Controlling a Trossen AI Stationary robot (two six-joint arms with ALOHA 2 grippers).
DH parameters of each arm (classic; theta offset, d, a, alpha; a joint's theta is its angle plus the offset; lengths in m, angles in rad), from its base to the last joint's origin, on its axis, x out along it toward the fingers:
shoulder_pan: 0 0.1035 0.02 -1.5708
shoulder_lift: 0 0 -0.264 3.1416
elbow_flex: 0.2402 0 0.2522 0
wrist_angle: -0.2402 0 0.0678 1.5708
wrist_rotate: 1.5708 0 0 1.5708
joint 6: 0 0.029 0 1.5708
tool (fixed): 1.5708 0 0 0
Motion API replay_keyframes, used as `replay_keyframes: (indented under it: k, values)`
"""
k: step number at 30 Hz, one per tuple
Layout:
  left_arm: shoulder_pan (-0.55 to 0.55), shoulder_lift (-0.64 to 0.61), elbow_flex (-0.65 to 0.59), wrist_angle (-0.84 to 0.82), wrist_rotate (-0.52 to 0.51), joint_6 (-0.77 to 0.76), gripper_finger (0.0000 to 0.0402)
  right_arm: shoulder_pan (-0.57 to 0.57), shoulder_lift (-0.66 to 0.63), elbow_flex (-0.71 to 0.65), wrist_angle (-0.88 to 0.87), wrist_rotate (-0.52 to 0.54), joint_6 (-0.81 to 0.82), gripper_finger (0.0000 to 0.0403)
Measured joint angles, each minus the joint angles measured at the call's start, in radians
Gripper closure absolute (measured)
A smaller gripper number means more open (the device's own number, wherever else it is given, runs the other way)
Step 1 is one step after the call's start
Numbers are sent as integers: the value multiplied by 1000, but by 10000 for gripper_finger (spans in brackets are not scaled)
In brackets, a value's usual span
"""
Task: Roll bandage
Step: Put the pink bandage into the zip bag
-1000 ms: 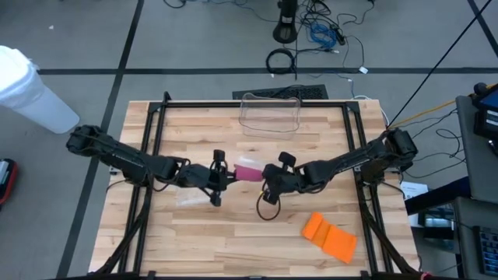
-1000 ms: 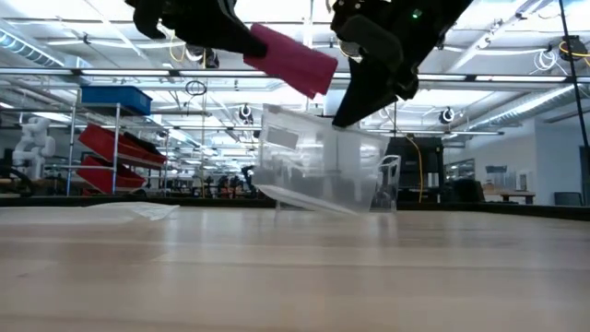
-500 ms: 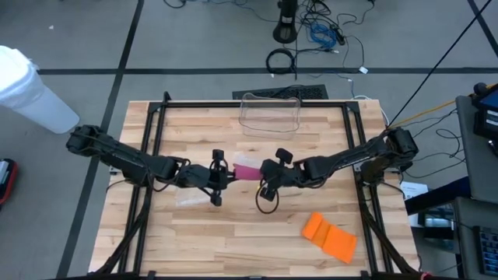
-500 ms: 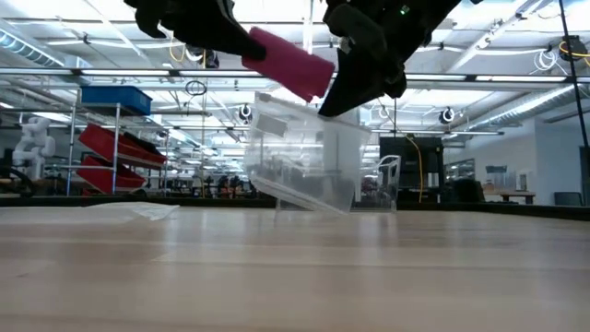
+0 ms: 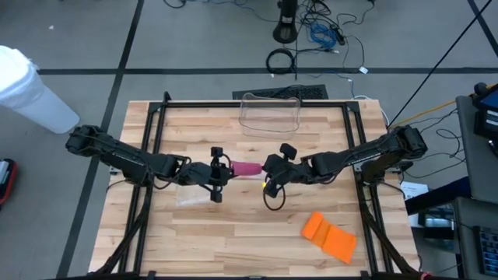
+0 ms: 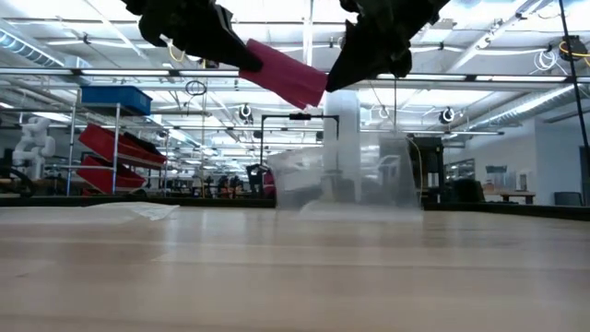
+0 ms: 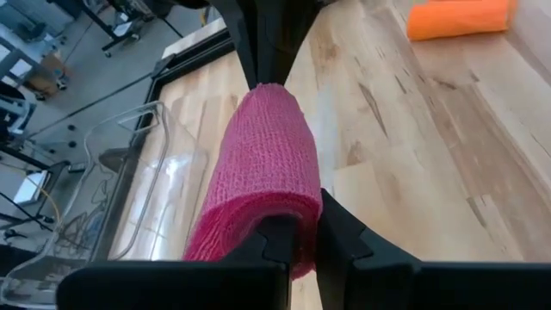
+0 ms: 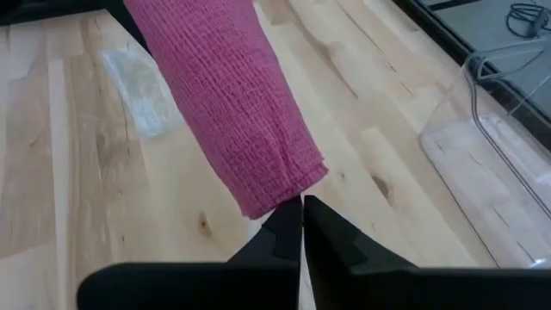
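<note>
A: State the arm configuration.

B: Two dark arms reach inward from opposite table (image 5: 233, 233) edges and meet near its middle, both raised above the surface. The left gripper (image 5: 220, 169) and the right gripper (image 5: 268, 170) face each other along one line.

A: Where is the task item?

B: One pink bandage roll (image 5: 247, 168) is suspended between the two grippers, clear of the wood. In the low view it hangs tilted (image 6: 281, 74), its end toward the right gripper lower.

A: Grip state, left?

B: The left gripper's fingers (image 7: 340, 237) are clamped on one end of the pink bandage roll (image 7: 263, 176), pinching its edge.

A: Grip state, right?

B: The right gripper (image 8: 301, 211) has its fingers pressed together, with the tips touching the other end of the roll (image 8: 228, 103). Whether any fabric is pinched between them cannot be told.

A: Count the remaining items.

B: One clear plastic bin (image 5: 270, 113) near the far edge; one orange bandage (image 5: 330, 235) lying partly unrolled near the right front corner; one clear wrapper (image 5: 189, 197) beside the left arm.
</note>
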Motion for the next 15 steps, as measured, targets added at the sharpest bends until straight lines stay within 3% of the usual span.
replay_keyframes:
  k: [7, 15]
  values:
    - [0, 0, 0, -2, -35, 11, 375, 0, 0, 0, -4, 10, -8, 402]
    - [0, 3, -1, -42, -106, 11, 375, 74, 48, -17, -202, 11, 60, 400]
